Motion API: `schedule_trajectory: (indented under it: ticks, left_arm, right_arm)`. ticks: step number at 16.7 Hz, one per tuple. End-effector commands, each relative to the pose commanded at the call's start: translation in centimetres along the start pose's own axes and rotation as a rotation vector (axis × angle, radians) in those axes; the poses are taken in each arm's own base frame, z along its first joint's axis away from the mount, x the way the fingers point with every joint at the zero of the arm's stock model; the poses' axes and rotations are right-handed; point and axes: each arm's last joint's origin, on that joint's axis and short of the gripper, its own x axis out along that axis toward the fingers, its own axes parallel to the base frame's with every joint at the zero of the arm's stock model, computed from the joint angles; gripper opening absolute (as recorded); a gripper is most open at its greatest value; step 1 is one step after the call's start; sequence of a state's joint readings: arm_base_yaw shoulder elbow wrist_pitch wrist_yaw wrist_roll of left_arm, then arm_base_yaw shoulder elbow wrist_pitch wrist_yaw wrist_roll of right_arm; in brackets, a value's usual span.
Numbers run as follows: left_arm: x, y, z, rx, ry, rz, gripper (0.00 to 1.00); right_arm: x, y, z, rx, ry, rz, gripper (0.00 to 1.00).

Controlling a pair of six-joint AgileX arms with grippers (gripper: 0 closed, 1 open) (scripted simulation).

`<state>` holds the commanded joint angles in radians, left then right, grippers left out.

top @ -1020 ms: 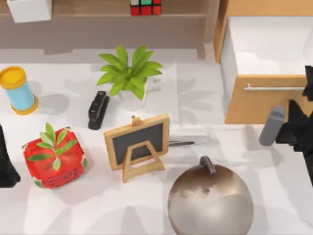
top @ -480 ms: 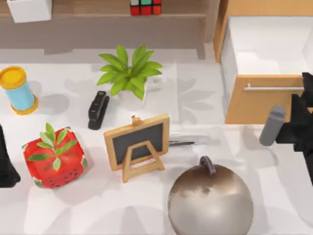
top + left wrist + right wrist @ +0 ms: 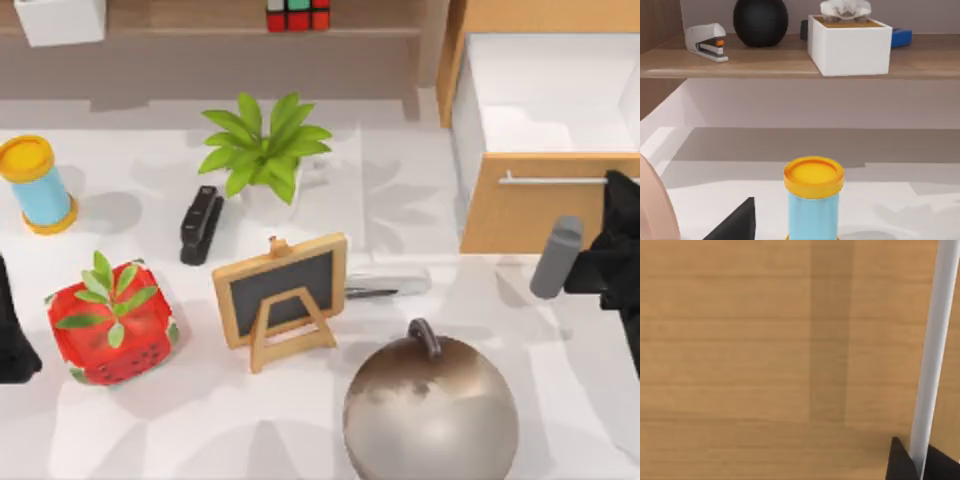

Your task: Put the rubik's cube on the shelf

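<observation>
The rubik's cube (image 3: 298, 14) rests on the shelf (image 3: 180, 22), a long brown board along the back of the table, with no gripper near it. My right gripper (image 3: 620, 200) is at the right edge, in front of the drawer cabinet's front panel (image 3: 530, 215). In the right wrist view, the right gripper (image 3: 920, 464) has its two black fingertips (image 3: 899, 462) slightly apart, with the silver handle (image 3: 935, 340) showing in the gap; the handle is held. My left arm (image 3: 12, 335) is parked at the table's left edge.
A potted plant (image 3: 262, 148), a black stapler (image 3: 200, 224), a small chalkboard easel (image 3: 282, 296), a strawberry cube (image 3: 112, 322), a round metal bell (image 3: 430, 405) and a blue and yellow cylinder (image 3: 36, 186) crowd the table. On the shelf is a white tissue box (image 3: 849, 44).
My right gripper has closed on the drawer handle. The rubik's cube and the left arm have not moved.
</observation>
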<state>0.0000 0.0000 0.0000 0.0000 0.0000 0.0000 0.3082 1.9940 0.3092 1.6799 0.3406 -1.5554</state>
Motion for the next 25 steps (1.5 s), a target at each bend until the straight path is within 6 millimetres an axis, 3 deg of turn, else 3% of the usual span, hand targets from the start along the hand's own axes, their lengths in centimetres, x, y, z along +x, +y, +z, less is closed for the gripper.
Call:
schedule_trajectory:
  ticks: [8,18,25]
  left_arm:
    - [0.0,0.0,0.0,0.0,0.0,0.0,1.0]
    - [0.0,0.0,0.0,0.0,0.0,0.0,1.0]
    - [0.0,0.0,0.0,0.0,0.0,0.0,1.0]
  right_arm:
    - [0.0,0.1,0.0,0.002,-0.001,0.004,0.0]
    - [6.0,0.1,0.1,0.001,-0.003,0.007,0.0]
    - [6.5,-0.1,0.3,0.006,-0.009,0.0,0.0]
